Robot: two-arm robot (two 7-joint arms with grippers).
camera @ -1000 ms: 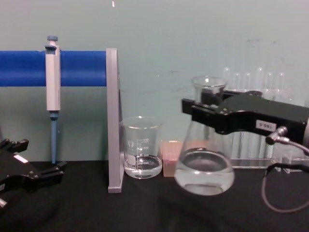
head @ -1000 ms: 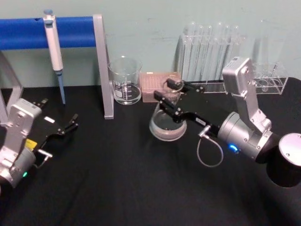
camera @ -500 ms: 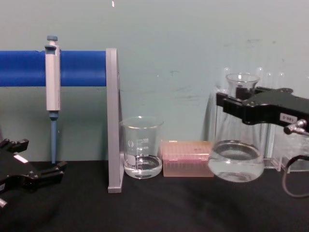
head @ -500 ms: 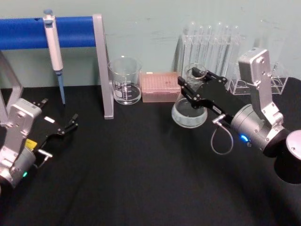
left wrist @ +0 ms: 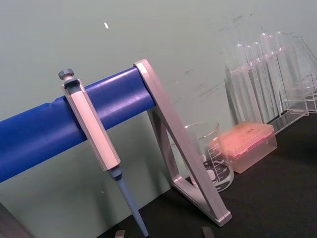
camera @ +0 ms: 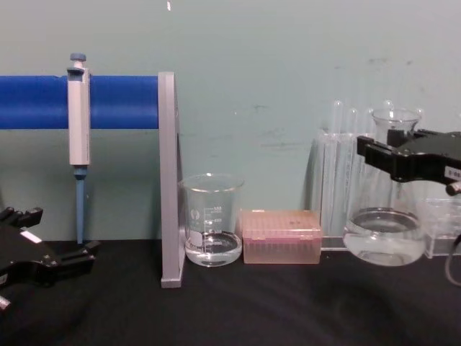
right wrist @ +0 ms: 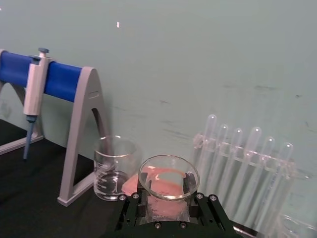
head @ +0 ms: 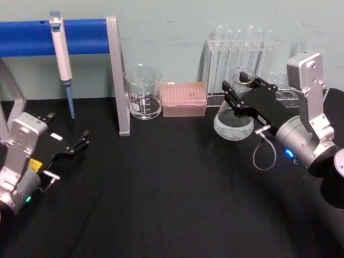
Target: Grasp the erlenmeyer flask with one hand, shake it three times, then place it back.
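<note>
Clamping clear conical glass flask [head: 233, 122] at narrow neck: black right gripper [head: 239, 90].

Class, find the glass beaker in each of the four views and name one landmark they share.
Head view: beaker by the back wall, right of the grey stand leg.
Chest view: beaker just right of that leg.
Left wrist view: beaker partly behind the leg.
Right wrist view: beaker beside the leg.
Shared landmark: the grey stand leg.

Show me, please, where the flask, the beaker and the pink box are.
flask [camera: 383, 241], chest view, its liquid-filled base.
beaker [camera: 211, 223], chest view, its glass wall.
pink box [camera: 281, 236], chest view, its front side.
</note>
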